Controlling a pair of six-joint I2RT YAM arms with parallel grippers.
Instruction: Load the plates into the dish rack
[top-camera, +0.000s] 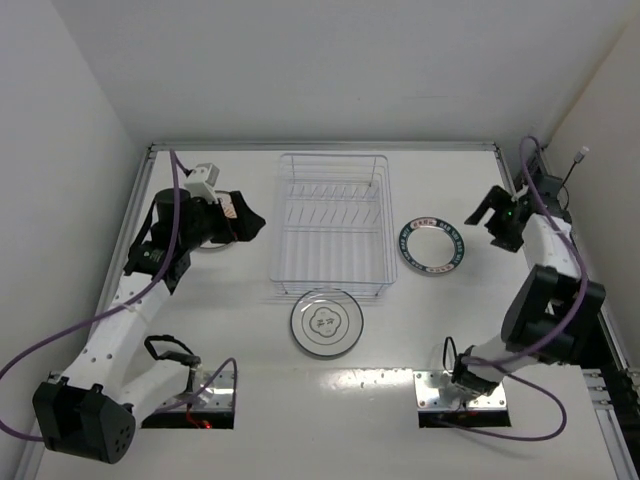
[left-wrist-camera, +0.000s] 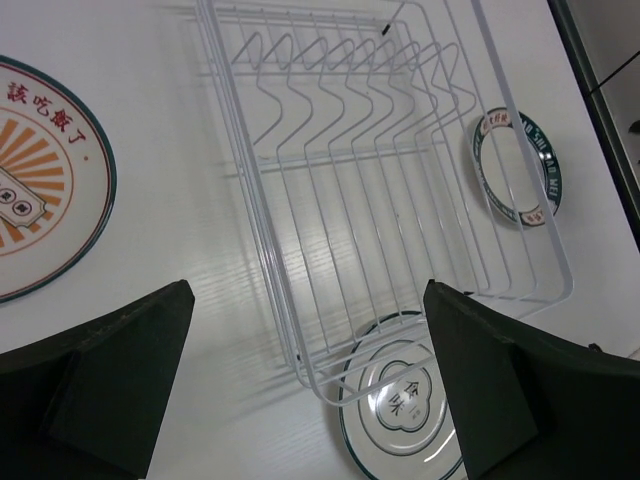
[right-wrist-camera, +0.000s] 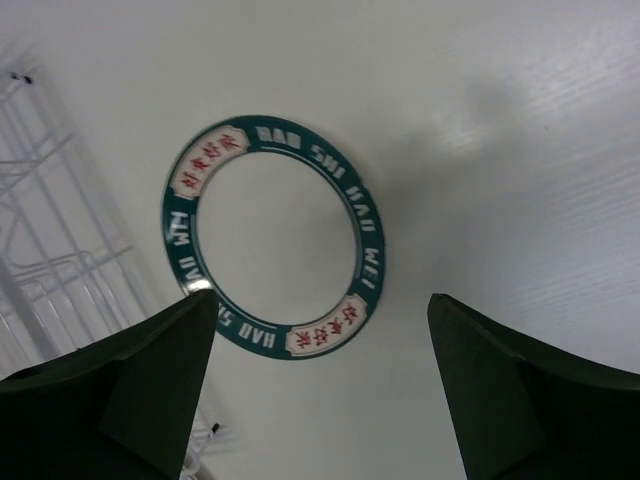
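The empty dish rack (top-camera: 332, 225) stands mid-table. The thin-ring plate with a centre drawing (top-camera: 326, 322) lies flat against its near edge. The teal-rimmed plate (top-camera: 432, 245) lies flat to its right. The orange-patterned plate (left-wrist-camera: 40, 180) lies left of the rack; in the top view my left arm hides most of it. My left gripper (top-camera: 248, 226) is open and empty, above the table just left of the rack (left-wrist-camera: 380, 170). My right gripper (top-camera: 488, 213) is open and empty, hovering just right of the teal-rimmed plate (right-wrist-camera: 272, 235).
White walls close in the table on the left, back and right. A metal rail (top-camera: 320, 146) runs along the back edge. Purple cables (top-camera: 60, 340) trail from both arms. The arm bases (top-camera: 205, 395) sit at the near edge.
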